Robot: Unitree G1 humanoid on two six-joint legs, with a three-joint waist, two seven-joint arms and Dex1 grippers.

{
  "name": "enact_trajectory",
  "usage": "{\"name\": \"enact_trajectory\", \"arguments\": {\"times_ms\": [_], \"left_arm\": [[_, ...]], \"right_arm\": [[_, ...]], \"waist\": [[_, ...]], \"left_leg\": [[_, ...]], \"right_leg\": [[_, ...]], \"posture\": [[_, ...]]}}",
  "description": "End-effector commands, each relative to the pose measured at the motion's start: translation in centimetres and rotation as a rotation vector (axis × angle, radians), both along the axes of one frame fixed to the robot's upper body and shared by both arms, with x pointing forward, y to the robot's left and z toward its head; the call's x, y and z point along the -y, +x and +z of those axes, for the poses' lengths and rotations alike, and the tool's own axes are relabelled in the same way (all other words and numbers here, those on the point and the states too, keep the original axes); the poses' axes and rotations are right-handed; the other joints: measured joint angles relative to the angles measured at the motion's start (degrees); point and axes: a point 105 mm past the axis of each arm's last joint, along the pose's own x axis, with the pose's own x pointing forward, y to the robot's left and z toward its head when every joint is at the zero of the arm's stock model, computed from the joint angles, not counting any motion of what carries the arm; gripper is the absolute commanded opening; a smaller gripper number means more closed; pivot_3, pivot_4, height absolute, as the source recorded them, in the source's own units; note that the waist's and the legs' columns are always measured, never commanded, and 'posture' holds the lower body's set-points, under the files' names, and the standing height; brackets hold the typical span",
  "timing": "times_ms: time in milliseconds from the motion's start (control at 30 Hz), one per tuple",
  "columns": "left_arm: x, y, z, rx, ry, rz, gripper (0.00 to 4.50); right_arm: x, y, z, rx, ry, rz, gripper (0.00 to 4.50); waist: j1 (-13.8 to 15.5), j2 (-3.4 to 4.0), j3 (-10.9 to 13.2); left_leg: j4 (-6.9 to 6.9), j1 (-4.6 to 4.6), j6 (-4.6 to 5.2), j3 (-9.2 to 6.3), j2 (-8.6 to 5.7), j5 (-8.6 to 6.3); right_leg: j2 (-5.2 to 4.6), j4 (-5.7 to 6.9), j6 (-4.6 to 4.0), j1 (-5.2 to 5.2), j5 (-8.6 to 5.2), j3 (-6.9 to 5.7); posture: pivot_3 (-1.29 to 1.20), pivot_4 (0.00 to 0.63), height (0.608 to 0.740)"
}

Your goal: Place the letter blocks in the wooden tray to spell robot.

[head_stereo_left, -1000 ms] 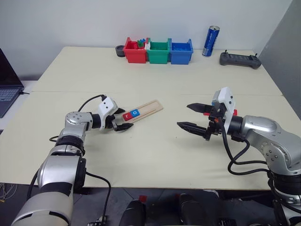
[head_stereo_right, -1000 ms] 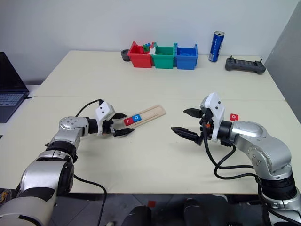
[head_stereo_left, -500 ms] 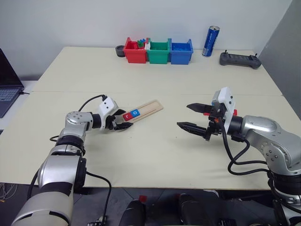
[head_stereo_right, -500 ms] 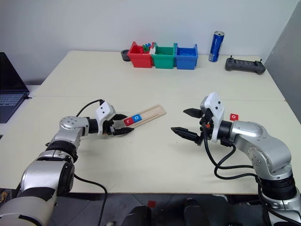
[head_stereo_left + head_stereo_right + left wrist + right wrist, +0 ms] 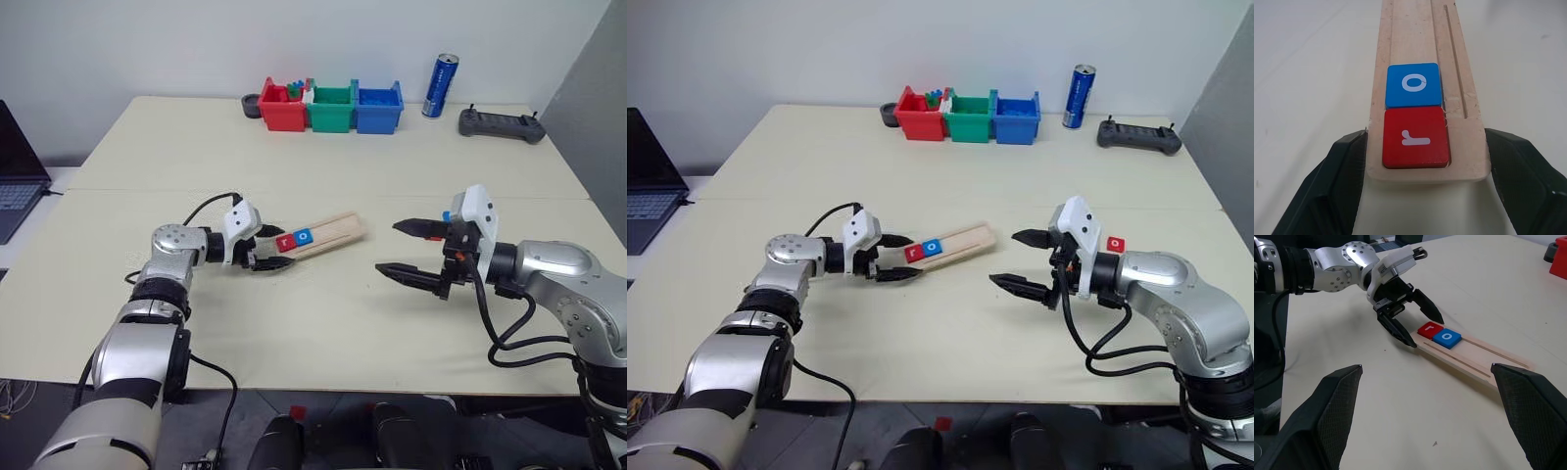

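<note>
The wooden tray (image 5: 338,230) lies slantwise at the table's middle. A red "r" block (image 5: 1415,137) and a blue "o" block (image 5: 1413,84) sit side by side in its groove at the near end. My left gripper (image 5: 277,247) is shut on that end, with one black finger (image 5: 1347,166) pressed against each long edge. My right gripper (image 5: 1004,258) hovers open and empty to the right of the tray, a short gap from its far end. Another red letter block (image 5: 1115,244) lies on the table behind my right wrist.
Red (image 5: 282,106), green (image 5: 330,106) and blue (image 5: 377,106) plastic bins line the far edge of the table, with a blue can (image 5: 442,86) and a black controller (image 5: 501,123) to their right. A laptop (image 5: 15,166) sits off the table's left side.
My left gripper has closed on the tray's near end and shifted it to the right, with both blocks still in it. The right gripper has stayed open and in place.
</note>
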Motion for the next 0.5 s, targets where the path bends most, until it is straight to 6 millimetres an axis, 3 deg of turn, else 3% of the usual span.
{"name": "enact_trajectory", "arguments": {"times_ms": [33,500], "left_arm": [[1.1,-0.7,0.7,0.037,-0.013,-0.085,3.37],[3.9,-3.1,-1.2,-0.006,0.025,-0.282,3.37]], "right_arm": [[0.0,-0.6,0.6,0.055,-0.016,0.039,4.5],[0.2,-1.8,-0.5,0.049,-0.029,0.08,4.5]], "waist": [[-0.1,0.0,0.0],[0.0,0.0,0.0]], "left_leg": [[0.0,0.0,0.0,0.01,0.0,0.0],[0.02,0.02,0.0,0.0,0.0,0.0]], "right_leg": [[0.0,0.0,0.0,0.0,0.0,0.01],[0.01,0.03,0.0,0.01,0.0,0.02]], "posture": [[0.0,0.15,0.74],[0.0,0.15,0.74]]}}
